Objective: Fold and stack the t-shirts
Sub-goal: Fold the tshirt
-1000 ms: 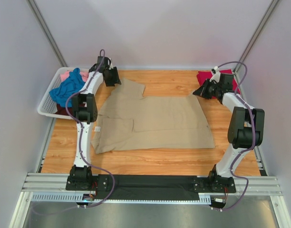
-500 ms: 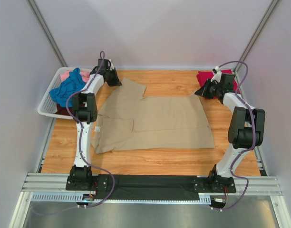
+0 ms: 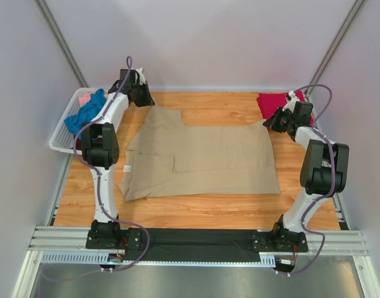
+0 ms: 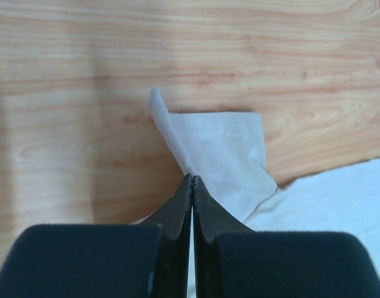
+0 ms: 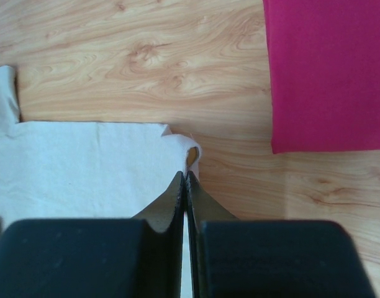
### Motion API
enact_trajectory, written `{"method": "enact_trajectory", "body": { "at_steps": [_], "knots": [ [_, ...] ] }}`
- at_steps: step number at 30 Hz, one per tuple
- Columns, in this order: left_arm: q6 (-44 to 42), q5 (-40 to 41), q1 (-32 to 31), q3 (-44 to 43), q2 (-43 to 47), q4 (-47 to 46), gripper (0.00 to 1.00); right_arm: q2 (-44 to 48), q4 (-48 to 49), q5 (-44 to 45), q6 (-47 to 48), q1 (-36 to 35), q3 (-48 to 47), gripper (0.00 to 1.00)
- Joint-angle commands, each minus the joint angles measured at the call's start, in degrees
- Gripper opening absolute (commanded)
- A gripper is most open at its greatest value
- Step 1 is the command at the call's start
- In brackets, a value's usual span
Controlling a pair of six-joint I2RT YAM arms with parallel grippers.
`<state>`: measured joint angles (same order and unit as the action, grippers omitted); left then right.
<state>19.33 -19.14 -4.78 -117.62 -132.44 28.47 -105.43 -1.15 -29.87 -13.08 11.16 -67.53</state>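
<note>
**A:** How much of the task can be counted as done?

**B:** One shirt, it is judged. A crimson shirt [image 5: 330, 68] is seen folded flat, just ahead and to the right of the right gripper [image 5: 185, 176]. The tan shirt [image 3: 202, 158] is laid open on the table [image 3: 196, 211], between the two grippers and mostly behind them, toward the arm bases. One near-left part appears to be turned in over the body, but no main fold has been made. A blue shirt [image 3: 85, 113] and a pink shirt [image 3: 84, 97] are left heaped in the basket [image 3: 58, 141], off to the left of the left gripper [image 4: 191, 179]. Most of the folding and all the stacking is therefore left.

**A:** And how are the grippers set?

**B:** Both pairs of jaws are pressed together on tan cloth. A far corner is pinched at the left tips, where the cloth is raised into a ridge. A curled far corner is pinched at the right tips.

**A:** What has been changed since a second ago?

**B:** Both grippers have been carried outward, away from each other. The far-left flap, which was spread wide, has been drawn narrower, and the far edge has been pulled straighter. The basket and the crimson shirt have not been moved.
</note>
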Motion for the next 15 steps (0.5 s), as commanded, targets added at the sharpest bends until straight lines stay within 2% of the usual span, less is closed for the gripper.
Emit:
{"method": "enact_trajectory", "body": {
  "at_steps": [1, 4, 7, 15],
  "knots": [
    [-4.2, 1.4, 0.6, 4.3, 6.6, -0.3, 0.00, 3.9, 6.2, 3.8, 3.8, -0.1, 2.1, 0.00],
    [-5.2, 1.7, 1.1, 9.2, 11.0, -1.4, 0.00, 5.6, 11.2, 9.3, 5.1, 0.0, 5.7, 0.00],
    [-6.8, 2.0, 1.3, 11.7, 13.7, -1.1, 0.00, 6.8, 14.8, 11.0, 5.4, 0.1, 8.2, 0.00],
    [-8.8, 6.5, 1.5, 21.5, 21.7, -0.2, 0.00, 8.6, 13.4, 10.9, 5.0, 0.2, 10.3, 0.00]
  ]
}}
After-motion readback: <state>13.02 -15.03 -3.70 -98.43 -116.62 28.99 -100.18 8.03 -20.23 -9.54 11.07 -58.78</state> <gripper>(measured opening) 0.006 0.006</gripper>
